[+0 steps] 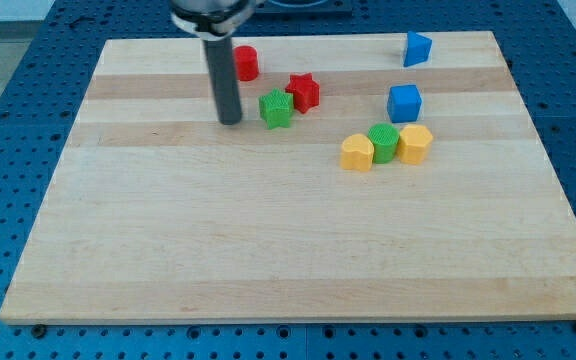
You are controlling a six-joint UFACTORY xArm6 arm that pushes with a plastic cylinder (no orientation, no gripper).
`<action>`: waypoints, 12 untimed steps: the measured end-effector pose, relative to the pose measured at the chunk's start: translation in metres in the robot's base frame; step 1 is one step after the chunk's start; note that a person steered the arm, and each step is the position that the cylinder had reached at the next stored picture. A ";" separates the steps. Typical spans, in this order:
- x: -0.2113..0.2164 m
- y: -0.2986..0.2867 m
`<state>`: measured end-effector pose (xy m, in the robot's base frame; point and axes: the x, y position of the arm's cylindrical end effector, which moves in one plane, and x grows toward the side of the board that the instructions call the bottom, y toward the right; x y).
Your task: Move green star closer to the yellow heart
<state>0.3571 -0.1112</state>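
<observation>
Board: pale wood board [268,250] on a blue pegboard bench [8,100]; all blocks sit in the half nearer the view's top edge.
Rod: dark, upright, comes down from the top edge, left of centre.
My tip [230,122]: on the board just left of the green star, narrow gap, not touching as far as I can tell.
Gripper: none on this arm, just the bare rod, so nothing to open or close.
Green star [277,109]: upper middle of board, its upper right touching or nearly touching the red star [304,92].
Red cylinder [245,63]: near top edge, partly behind the rod.
Yellow heart [357,153]: right of centre, well apart from the green star, twd the view's right and a bit lower.
Row: yellow heart, green block [384,141], yellow hexagon-ish block [414,144], packed side by side.
Blue cube [404,102]: just above that row.
Blue wedge [418,48]: near top right corner.
</observation>
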 end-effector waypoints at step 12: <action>0.031 0.096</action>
